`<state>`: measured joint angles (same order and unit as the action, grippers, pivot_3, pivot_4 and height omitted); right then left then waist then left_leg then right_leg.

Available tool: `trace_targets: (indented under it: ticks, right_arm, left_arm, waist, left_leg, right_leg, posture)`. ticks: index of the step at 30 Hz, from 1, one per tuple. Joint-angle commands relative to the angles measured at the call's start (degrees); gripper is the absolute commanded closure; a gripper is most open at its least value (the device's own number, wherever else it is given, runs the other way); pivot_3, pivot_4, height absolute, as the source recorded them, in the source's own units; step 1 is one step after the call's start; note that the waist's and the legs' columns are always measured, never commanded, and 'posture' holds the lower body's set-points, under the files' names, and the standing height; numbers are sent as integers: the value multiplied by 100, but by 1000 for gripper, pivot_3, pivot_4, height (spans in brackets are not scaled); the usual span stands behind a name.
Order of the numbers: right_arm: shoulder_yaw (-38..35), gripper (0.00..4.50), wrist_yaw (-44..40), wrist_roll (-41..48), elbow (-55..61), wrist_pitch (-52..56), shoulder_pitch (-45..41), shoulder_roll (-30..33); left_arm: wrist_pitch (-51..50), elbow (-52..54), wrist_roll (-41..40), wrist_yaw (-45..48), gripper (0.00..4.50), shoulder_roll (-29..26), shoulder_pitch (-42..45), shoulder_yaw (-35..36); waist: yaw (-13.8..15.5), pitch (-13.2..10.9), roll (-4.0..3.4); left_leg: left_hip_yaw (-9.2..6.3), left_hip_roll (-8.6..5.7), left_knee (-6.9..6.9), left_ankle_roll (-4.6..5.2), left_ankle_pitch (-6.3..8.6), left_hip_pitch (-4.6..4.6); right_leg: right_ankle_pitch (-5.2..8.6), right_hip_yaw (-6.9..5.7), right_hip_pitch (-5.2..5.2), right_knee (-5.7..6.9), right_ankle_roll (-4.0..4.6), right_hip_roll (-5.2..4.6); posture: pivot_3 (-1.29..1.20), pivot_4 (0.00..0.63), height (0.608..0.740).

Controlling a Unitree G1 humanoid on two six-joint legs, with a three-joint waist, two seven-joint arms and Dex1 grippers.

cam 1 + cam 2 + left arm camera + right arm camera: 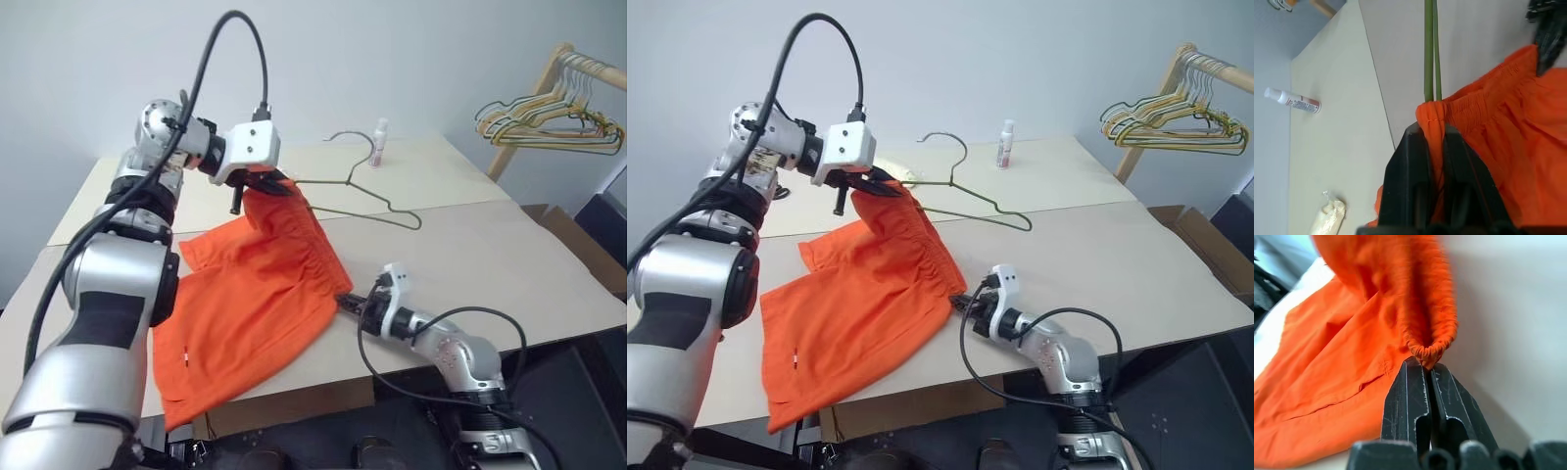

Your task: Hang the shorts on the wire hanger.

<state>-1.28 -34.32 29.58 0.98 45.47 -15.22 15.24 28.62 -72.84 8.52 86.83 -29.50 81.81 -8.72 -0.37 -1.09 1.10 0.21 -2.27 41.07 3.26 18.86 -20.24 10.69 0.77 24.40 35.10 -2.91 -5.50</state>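
Fabric, bright orange: the soft shorts with gathered elastic waistband (250, 308) drape across the pale bench (509, 264). The left hand (263, 186) pinches one waistband corner aloft together with the thin grey-olive triangular wire hanger (367, 201). The right hand (345, 303) clamps the opposite waistband end, low beside the bench.

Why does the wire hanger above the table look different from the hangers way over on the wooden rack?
The wire hanger is one bare grey-olive wire; the rack hangers are a bunch, yellow and pale colours. The wire hanger is held above the table with one end at the orange shorts; the rack hangers hang from a wooden rail. Both are thin wire triangles with hooks.
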Motion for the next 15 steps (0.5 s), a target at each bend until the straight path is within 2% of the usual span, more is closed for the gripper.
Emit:
trace_targets:
  ticks: [1, 7, 15]
  right_arm:
    - [-268, 4422, -393, 42, 407, -200, -179, 621]
    - [-288, 4422, -1792, 236, 207, -108, -398, 2037]
    - [174, 4422, -3032, 13, -344, -451, -1008, 2946]
  left_arm:
    - [-74, 222, -548, 537, 4500, -279, 25, 268]
    - [-300, 755, -1566, 567, 4500, -926, -373, -368]
    - [-815, 2168, -3128, 567, 4500, -1893, -1240, -1299]
  waist:
    - [-7, 0, 0]
    - [-25, 0, 0]
    - [-5, -1, 1]
  left_leg:
    - [1, 0, 0, 0, 0, 0]
    - [0, 9, 4, 7, 4, 1]
    - [1, 19, 7, 9, 5, 1]
  right_leg:
    - [0, 0, 0, -1, 0, 0]
    - [1, 1, -4, 0, -1, 1]
    - [1, 3, -2, 3, -1, 3]
  posture:
    - [40, 0, 740]
    - [41, 0, 740]
    - [99, 0, 740]
